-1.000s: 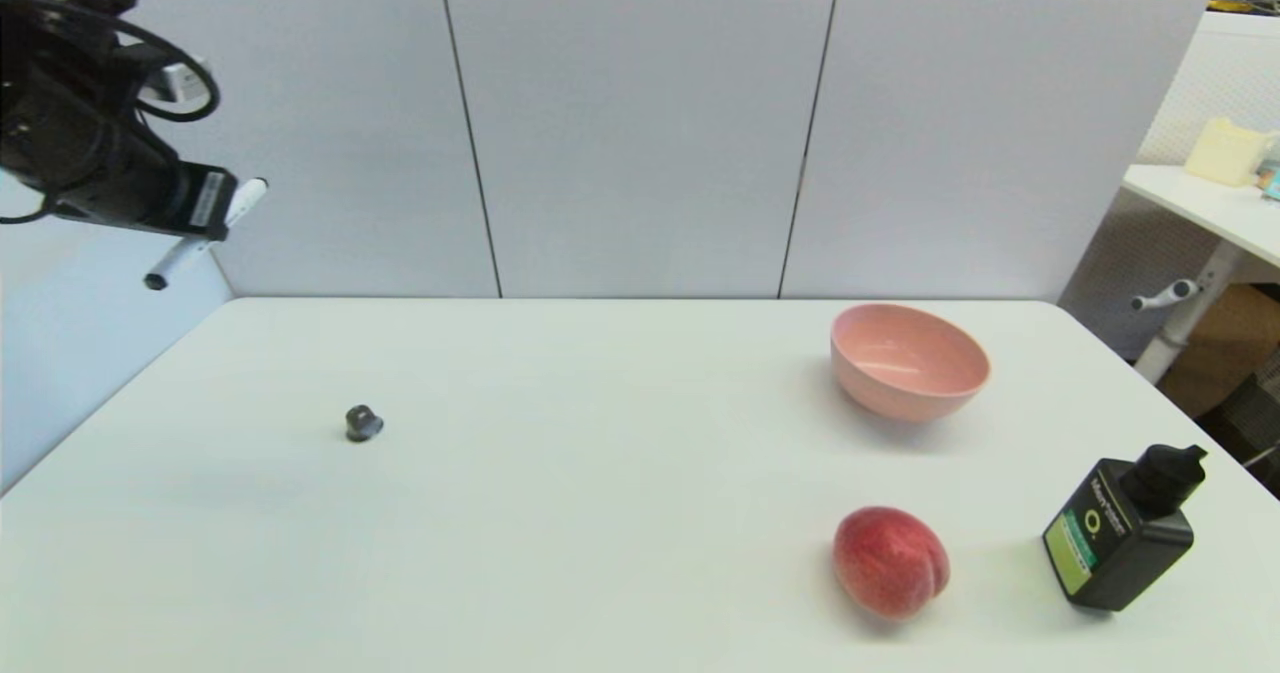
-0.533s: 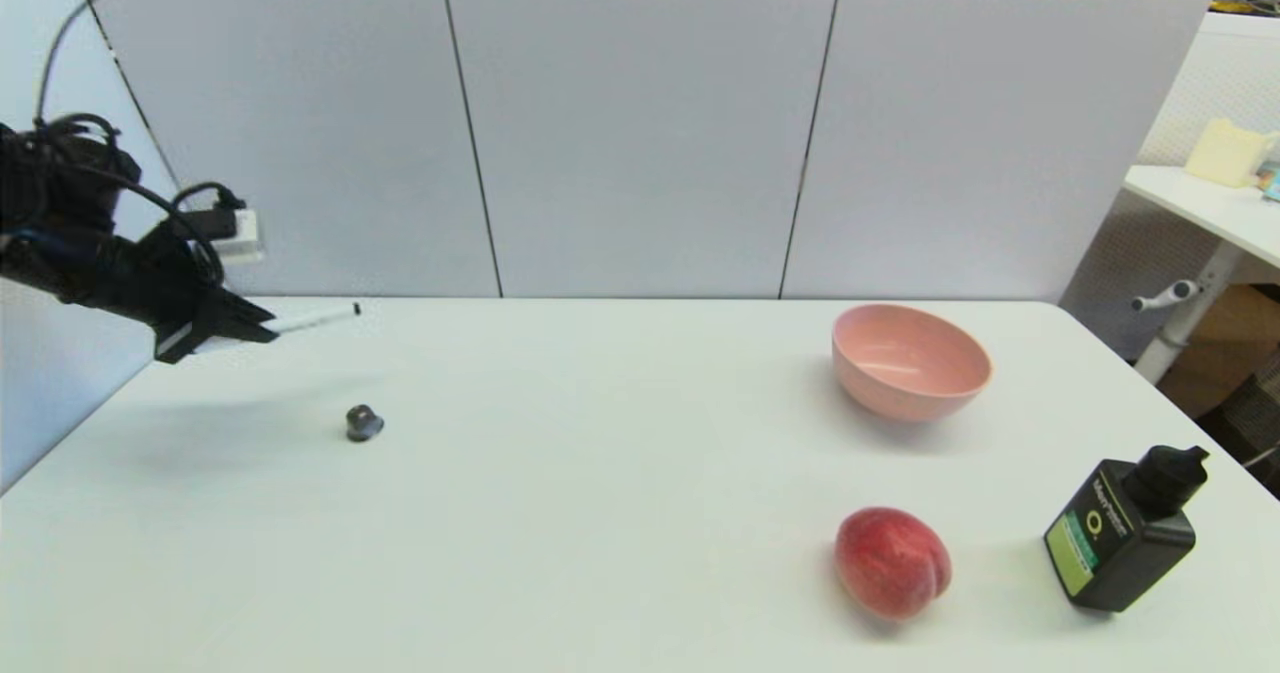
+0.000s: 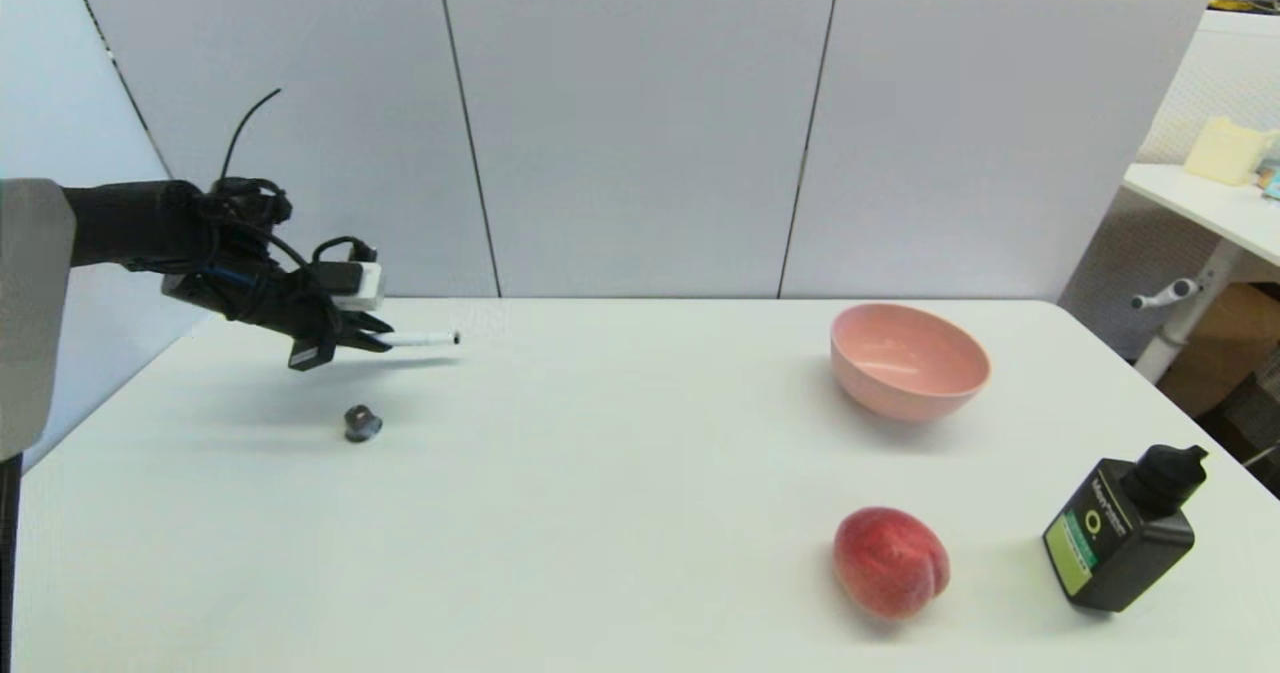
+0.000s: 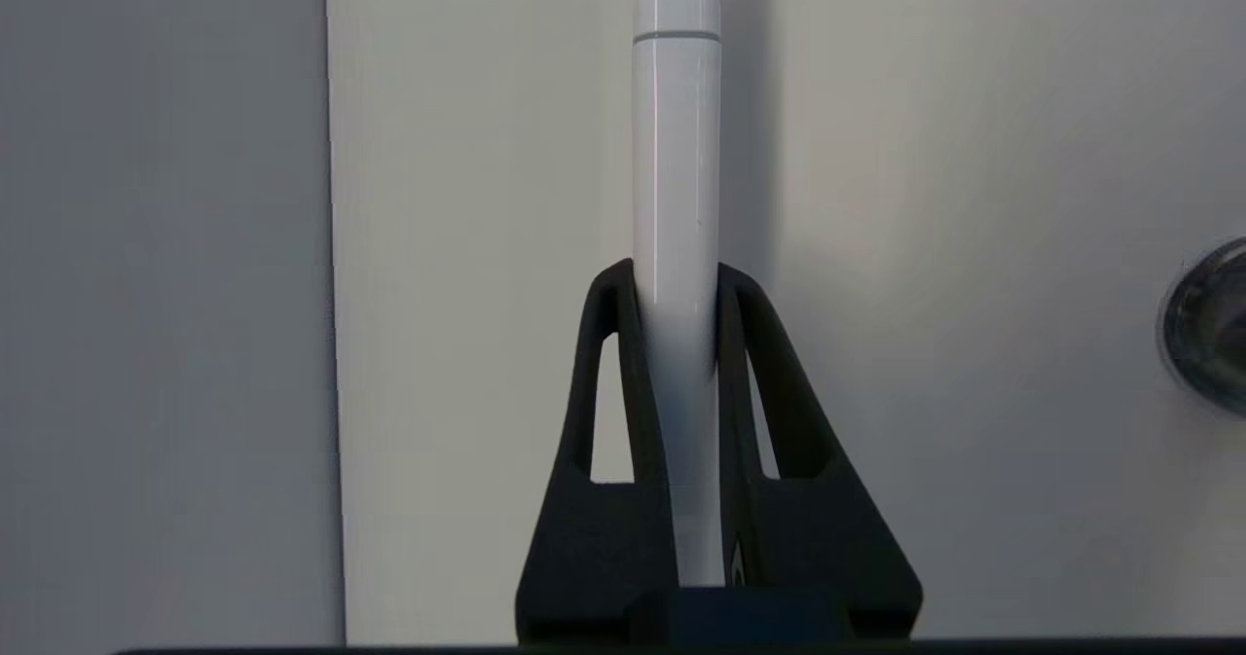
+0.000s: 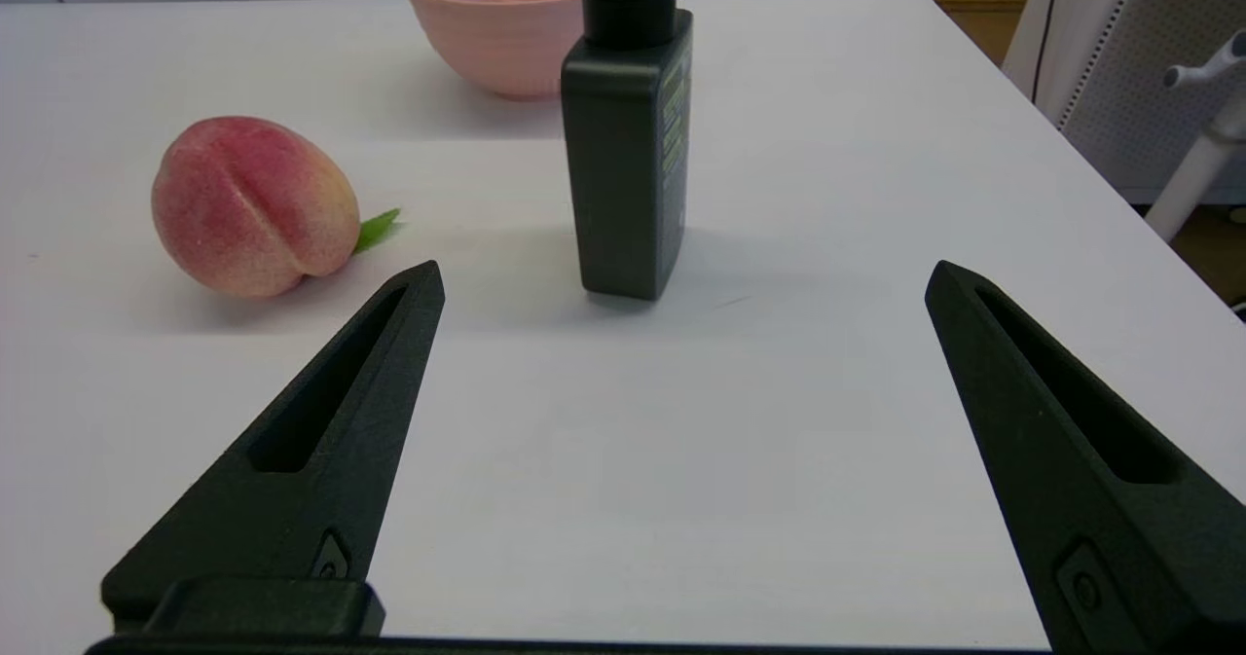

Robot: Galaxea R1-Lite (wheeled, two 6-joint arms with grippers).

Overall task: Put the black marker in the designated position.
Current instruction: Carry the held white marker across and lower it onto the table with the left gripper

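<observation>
My left gripper [image 3: 375, 341] hangs a little above the table's far left part, shut on the black marker [image 3: 425, 338], whose white barrel sticks out level toward the right with its dark tip leading. In the left wrist view the marker [image 4: 677, 178] runs straight out between the two black fingers [image 4: 608, 344], which clamp it from both sides. The white tabletop [image 3: 600, 453] bears no mark for a position. My right gripper [image 5: 681, 275] is out of the head view; its wrist view shows it open, low over the table's near right part, in front of the black bottle.
A small dark grey knob [image 3: 362, 422] lies just below and in front of the left gripper; it also shows at the edge of the left wrist view as the knob [image 4: 1207, 329]. At the right stand a pink bowl [image 3: 908, 360], a peach [image 3: 890, 561] and a black bottle with green label [image 3: 1120, 538].
The left arm came down from high at the left and swung right over the table, turning the marker from slanted to level. The right-side things have not moved.
</observation>
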